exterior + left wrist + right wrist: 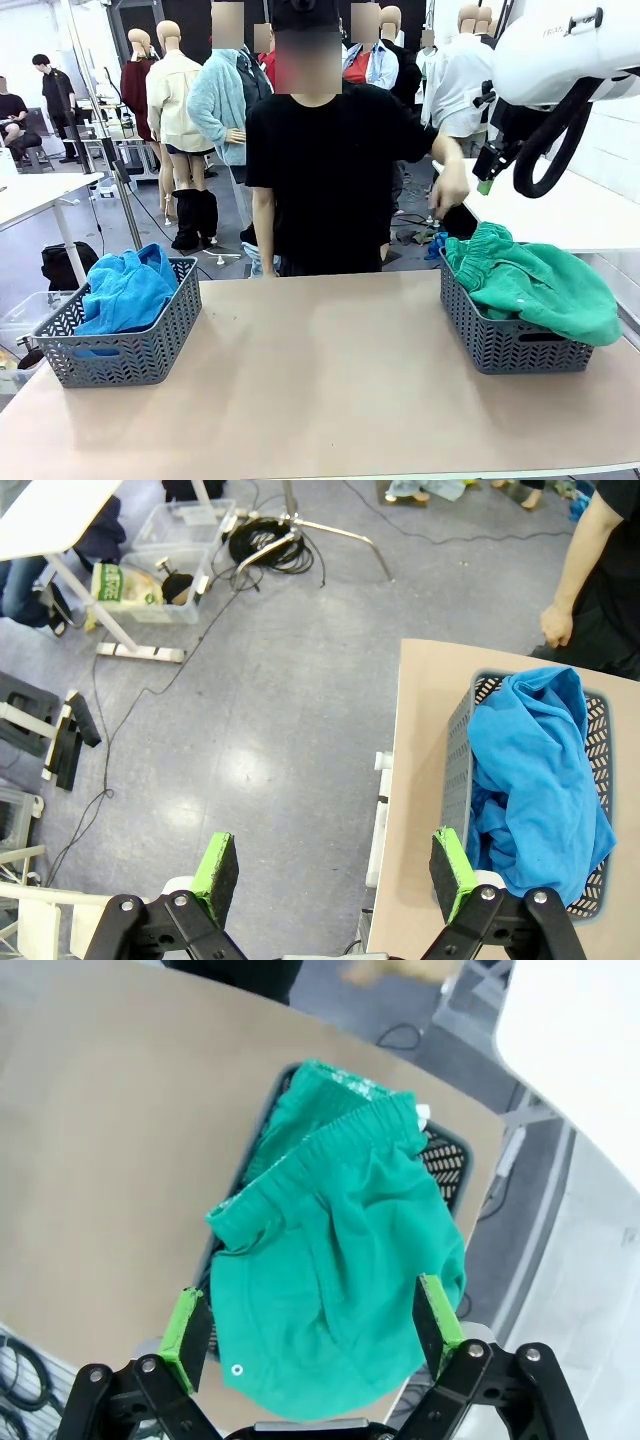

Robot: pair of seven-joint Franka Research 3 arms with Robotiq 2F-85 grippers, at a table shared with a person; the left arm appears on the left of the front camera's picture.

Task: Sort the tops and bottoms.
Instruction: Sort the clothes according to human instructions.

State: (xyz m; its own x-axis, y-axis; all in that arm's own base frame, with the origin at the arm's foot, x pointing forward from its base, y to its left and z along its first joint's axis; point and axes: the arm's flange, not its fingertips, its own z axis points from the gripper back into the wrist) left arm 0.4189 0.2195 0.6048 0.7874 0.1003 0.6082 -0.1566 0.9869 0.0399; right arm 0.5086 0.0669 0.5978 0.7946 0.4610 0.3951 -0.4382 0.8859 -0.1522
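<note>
Where the tan table (320,380) runs across the front view, its middle lies bare between two grey lattice baskets: the left basket (120,345) near the left edge holds bunched bright blue shirts (125,290), the right basket (510,340) near the right edge holds green shorts (540,285) draped over its far and right rim. A person in black (330,180) stands at the far side, one hand (450,190) raised just behind the right basket. The right arm (560,70) hangs high at upper right, well above the shorts. Behind, a grey floor, white tables and cables. Left wrist view: the left gripper (335,870) is spread wide with nothing between its pads, hovering over open floor just off the table's edge; the blue shirts (535,780) fill their basket (460,750) near that edge. Right wrist view: the right gripper (315,1325) stands released, pads wide apart above the green shorts (340,1270), whose waistband lies toward the far end of the basket (445,1160); bare tabletop to one side, floor past the other.
</note>
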